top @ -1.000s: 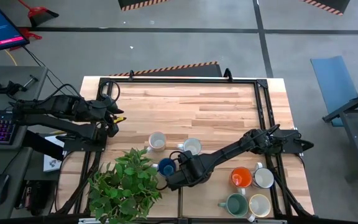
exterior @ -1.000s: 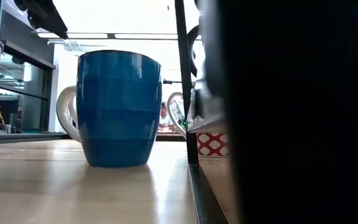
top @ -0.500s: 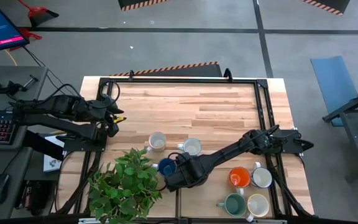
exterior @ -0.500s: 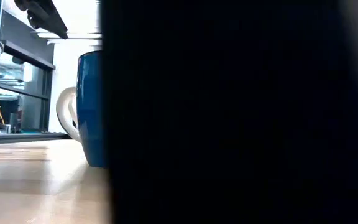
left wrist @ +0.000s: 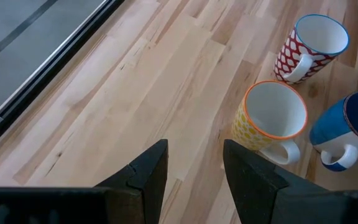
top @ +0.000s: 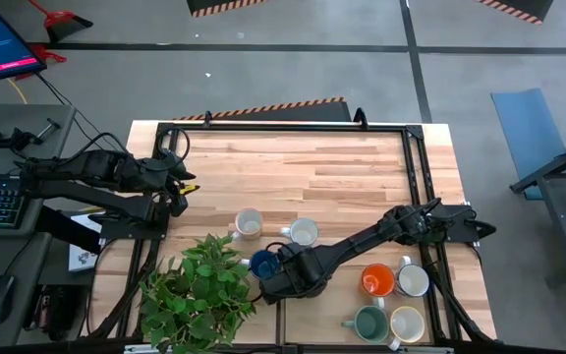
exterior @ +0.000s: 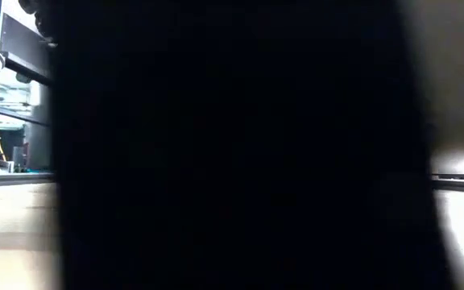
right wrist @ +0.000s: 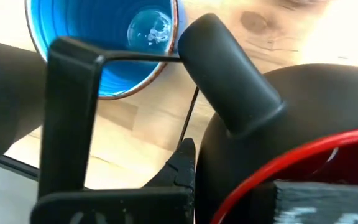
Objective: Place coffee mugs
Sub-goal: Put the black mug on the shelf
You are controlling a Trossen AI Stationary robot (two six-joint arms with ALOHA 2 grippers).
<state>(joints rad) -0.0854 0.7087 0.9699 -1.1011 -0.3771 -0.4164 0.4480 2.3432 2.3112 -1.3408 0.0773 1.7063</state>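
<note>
Coffee mugs are being gathered near the front of the pale wooden table (top: 342, 167). The glossy blue ceramic mug (top: 262, 263) stands just beyond the right pincer (top: 281, 283), towards the leafy green potted plant (top: 199, 295). That pincer has crept closer to the blue mug over the last second; in the low view a featureless dark mass (exterior: 232, 145) has spread across the lens and now hides the blue mug completely. I judge that a set-down beside the blue mug is near.

The right pincer's fingers are together. Its wrist view shows what the overhead cannot: a dark round mug with a red rim (right wrist: 272, 130) right under the camera, and the blue mug's bright interior just ahead. Whether the fingers pinch that mug's wall I cannot tell.

The left pincer (top: 187, 183) waits at the table's left edge with its fingers apart and empty. Ahead of it, its wrist view shows a red-patterned white mug (left wrist: 309, 46) and a yellow-patterned, orange-rimmed mug (left wrist: 269, 118); both look plain white from above.
</note>
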